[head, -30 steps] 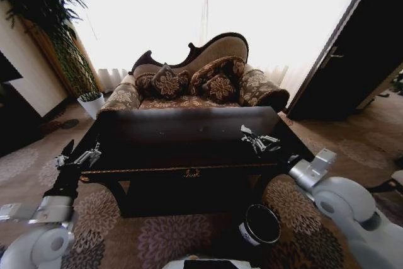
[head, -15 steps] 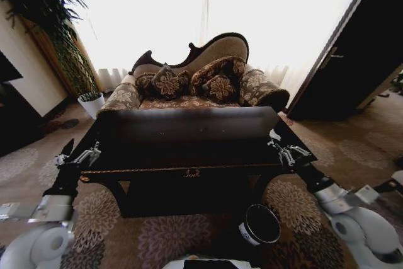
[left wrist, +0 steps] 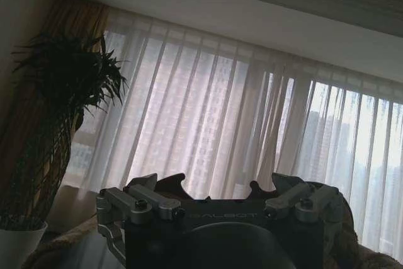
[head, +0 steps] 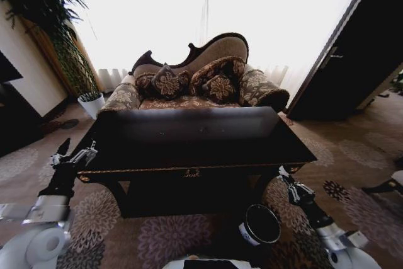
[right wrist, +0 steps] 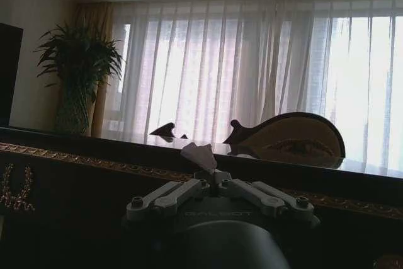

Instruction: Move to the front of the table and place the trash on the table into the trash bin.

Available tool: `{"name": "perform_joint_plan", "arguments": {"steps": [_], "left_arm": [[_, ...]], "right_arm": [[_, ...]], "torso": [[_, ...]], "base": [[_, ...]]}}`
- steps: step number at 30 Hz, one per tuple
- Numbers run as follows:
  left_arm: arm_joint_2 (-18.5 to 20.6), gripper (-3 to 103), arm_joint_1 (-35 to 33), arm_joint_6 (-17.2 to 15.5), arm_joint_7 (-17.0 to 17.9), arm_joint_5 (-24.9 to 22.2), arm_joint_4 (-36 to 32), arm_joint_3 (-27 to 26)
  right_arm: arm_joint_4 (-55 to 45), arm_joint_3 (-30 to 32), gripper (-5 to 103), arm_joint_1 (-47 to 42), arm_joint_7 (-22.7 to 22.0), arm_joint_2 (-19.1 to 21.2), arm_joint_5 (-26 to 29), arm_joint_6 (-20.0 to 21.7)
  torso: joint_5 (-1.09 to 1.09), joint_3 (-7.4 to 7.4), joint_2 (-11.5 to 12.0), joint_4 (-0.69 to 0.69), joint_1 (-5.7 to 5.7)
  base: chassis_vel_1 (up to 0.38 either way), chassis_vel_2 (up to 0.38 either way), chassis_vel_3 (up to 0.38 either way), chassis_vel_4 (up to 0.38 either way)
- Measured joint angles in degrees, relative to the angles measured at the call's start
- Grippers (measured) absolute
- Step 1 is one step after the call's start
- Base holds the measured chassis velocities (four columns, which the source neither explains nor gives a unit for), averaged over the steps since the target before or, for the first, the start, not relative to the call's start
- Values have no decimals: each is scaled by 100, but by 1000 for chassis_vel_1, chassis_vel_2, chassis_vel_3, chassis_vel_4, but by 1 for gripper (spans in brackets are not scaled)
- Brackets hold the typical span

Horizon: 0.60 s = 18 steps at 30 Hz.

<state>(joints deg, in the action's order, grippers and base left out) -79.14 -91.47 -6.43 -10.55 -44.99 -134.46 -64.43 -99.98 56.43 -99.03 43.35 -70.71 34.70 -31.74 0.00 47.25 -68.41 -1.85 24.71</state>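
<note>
The near-black table (head: 189,140) with gold trim stands right in front of me. The round black trash bin (head: 259,225) sits on the carpet below its front right part. My right gripper (head: 286,177) hangs below the table's front right corner, above and to the right of the bin. In the right wrist view this gripper (right wrist: 208,173) is shut on a white wrinkled paper wad (right wrist: 198,154), a piece of the trash, with the table's gold-trimmed front edge (right wrist: 94,165) behind it. My left gripper (head: 80,154) is open at the table's left front corner, and it is also open in the left wrist view (left wrist: 214,188).
An ornate sofa (head: 189,86) with cushions stands behind the table, before bright curtained windows. A tall potted plant (head: 69,55) fills the left corner and a dark door (head: 352,61) is on the right. Patterned carpet (head: 352,155) lies open to the table's right.
My right arm has swung off the table's right side and come down past the front right corner, to a spot near the bin. The left gripper has edged slightly left.
</note>
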Motion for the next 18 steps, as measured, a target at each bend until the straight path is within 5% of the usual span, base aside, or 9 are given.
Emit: {"name": "perform_joint_plan", "arguments": {"steps": [12,18], "left_arm": [[2,100,-14,5,1,-2,-12,-49],[20,100,-29,8,0,-17,-18,-91]], "right_arm": [[1241,-383,1,389,-16,-148,-190,-63],[2065,-641,1,744,-838,-121,-907,372]], "torso": [[0,0,0,0,0],[0,0,0,0,0]], "base": [[0,0,0,0],[0,0,0,0]]}}
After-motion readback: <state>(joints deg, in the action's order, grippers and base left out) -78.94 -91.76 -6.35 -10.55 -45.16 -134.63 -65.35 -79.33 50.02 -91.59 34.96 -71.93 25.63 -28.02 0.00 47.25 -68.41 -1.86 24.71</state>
